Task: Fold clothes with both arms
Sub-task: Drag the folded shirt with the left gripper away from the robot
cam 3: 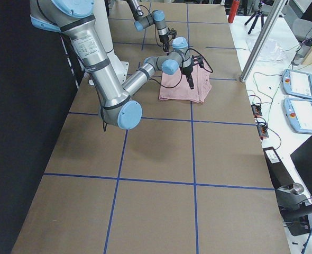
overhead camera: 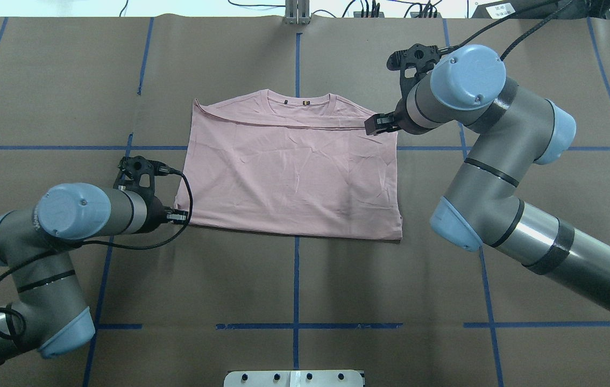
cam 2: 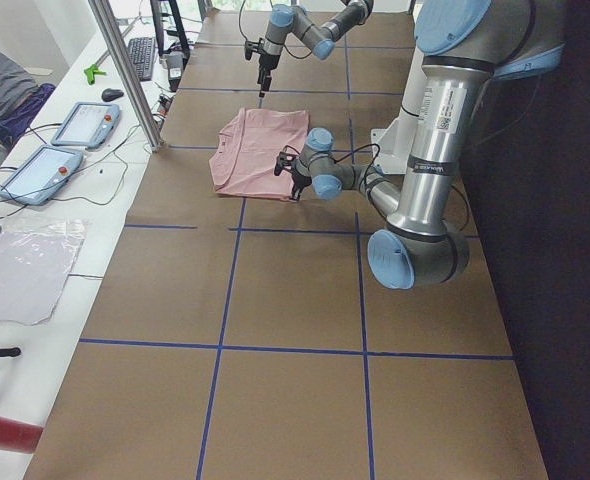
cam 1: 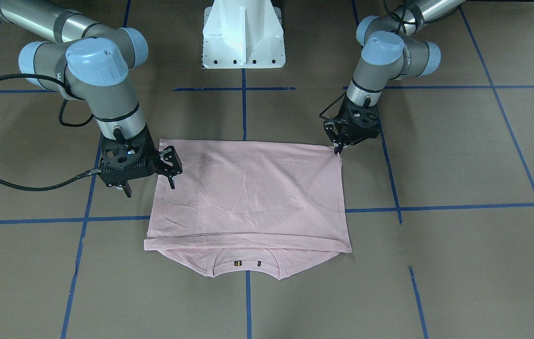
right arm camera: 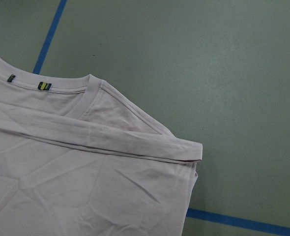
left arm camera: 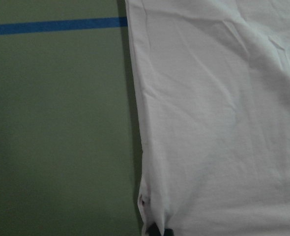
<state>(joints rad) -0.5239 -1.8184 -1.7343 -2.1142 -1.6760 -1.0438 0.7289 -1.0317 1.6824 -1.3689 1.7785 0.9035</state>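
T-shirt (left arm camera: 209, 123) cloth is puckering between my pinching left fingers (left arm camera: 155, 230), while my spread right fingers (cam 1: 171, 181) are hovering beside its far-right corner (right arm camera: 196, 152), needing a matching bite.

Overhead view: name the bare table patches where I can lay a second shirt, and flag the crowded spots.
Free: the table between the near edge of the T-shirt and the white pedestal; also a narrower strip beyond its collar. Crowded: the shirt's side edges, where the left end effector and right end effector sit.
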